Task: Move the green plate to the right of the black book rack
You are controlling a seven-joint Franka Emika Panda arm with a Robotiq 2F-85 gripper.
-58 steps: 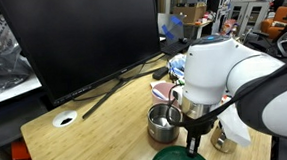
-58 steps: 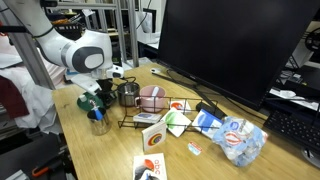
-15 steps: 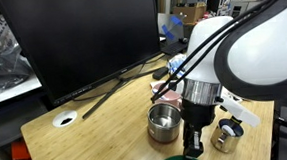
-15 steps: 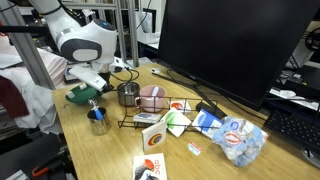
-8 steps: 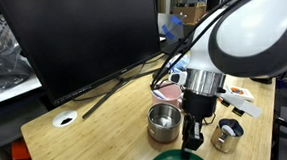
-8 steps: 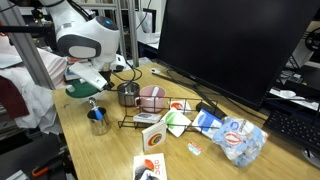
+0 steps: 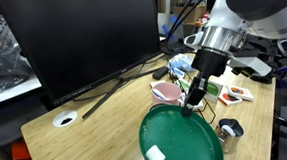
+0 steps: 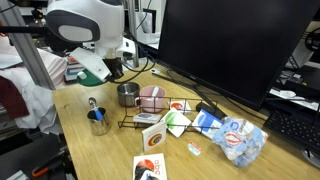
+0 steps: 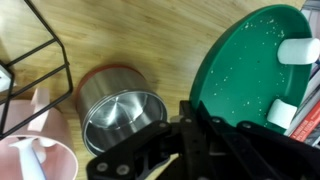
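Note:
The dark green plate hangs tilted in the air, held by its rim in my gripper. In an exterior view the plate is well above the table, to the left of the steel pot, with the gripper at its edge. The wrist view shows the jaws shut on the plate's rim, with two white pieces on the plate. The black book rack stands right of the pot; its wire shows in the wrist view.
A pink mug sits beside the rack, also seen in the wrist view. A metal cup holding utensils stands near the table's front edge. Packets and cards lie past the rack. A large monitor stands behind.
My gripper has risen from the table with the green plate, lifting it high and tilting it. The pot, rack and cup have not moved.

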